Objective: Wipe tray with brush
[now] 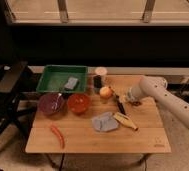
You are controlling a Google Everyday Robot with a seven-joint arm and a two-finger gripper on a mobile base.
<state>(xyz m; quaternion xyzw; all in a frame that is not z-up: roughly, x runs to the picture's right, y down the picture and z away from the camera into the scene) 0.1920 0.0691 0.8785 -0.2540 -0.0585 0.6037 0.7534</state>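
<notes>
The green tray (53,81) sits at the back left of the wooden table (83,137), with a grey sponge-like block (71,83) inside it. The slim dark brush (120,106) lies on the table right of centre, between an orange fruit (106,92) and a yellowish banana-shaped object (125,120). My gripper (125,98) is at the end of the white arm (165,97) that reaches in from the right, just at the brush's far end.
A purple bowl (51,103) and a red bowl (79,102) stand in front of the tray. A red chili (57,136) lies front left, a grey cloth (104,121) at centre. A dark can (97,82) and white cup (101,72) stand at the back. An office chair (5,95) stands left.
</notes>
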